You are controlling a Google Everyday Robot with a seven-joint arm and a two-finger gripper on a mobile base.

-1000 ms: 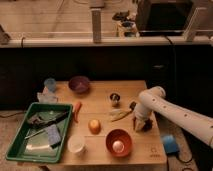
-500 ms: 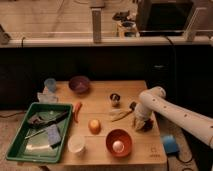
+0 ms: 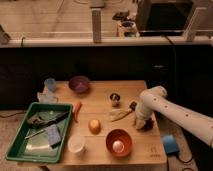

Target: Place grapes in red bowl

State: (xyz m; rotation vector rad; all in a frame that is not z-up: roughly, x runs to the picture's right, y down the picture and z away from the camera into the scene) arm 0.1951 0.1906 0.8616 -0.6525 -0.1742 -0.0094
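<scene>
The gripper was down at the table's right edge, w/ the white arm bending in from the right. Jaw state: couldn't tell, the wrist blocked them. The grapes showed as a dark reddish lump right at the gripper tip, on or just above the wood; couldn't tell if they were touching the table or held.

The red bowl sat near the front edge, left of the gripper and a bit nearer the camera, apart from the grapes. A pale round thing lay inside it.

Other stuff:
- an orange left of the bowl
- a white cup at the front, by the green tray
- a carrot beside the tray's right rim
- a purple bowl at the back
- a blue cup at the back left
- a small dark can mid-table
- a pale banana-like piece just left of the gripper

The tray held utensils and a blue sponge.
</scene>
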